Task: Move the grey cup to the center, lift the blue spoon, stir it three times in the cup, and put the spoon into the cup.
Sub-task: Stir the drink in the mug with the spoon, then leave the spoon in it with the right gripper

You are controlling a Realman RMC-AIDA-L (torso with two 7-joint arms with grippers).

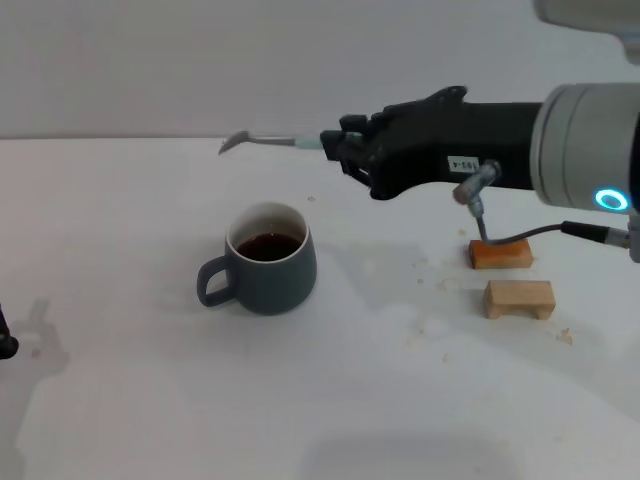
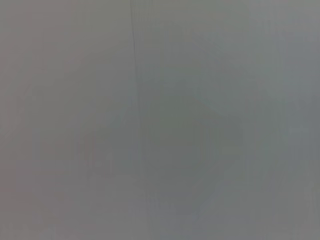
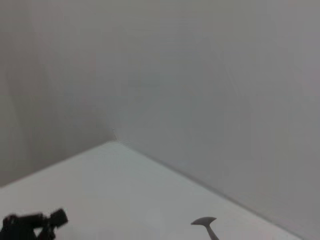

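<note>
Right hand up in the air behind the cup, pinching the spoon by its pale handle. Spoon roughly level, bowl sticking out toward the robot's left and sitting past the cup's far rim, well above it. Same grey bowl peeking into the right wrist view, nothing under it but bare counter.

Cup around the middle of the counter, upright, handle toward the robot's left, dark liquid inside. Looks like the centering part is done and the stirring hasn't started.

Two wooden blocks over on the right, well clear of the cup. Left hand barely poking in at the left edge; can't tell if spread or pressed together. Left wrist view just blank grey.

Stuff that could go sideways from here:
- Still horizontal, so needs tipping bowl-down first. Skip that and the handle likely just clanks across the rim.
- Grip is way out at the handle end, so a bump against the wall could twist the spoon in the pinch.
- Cup is squat and free-standing; a sideways shove from the spoon or the hand might slide it or slosh liquid out.
- Short spoon, so dropping it in could splash, or sink it mostly out of sight.
</note>
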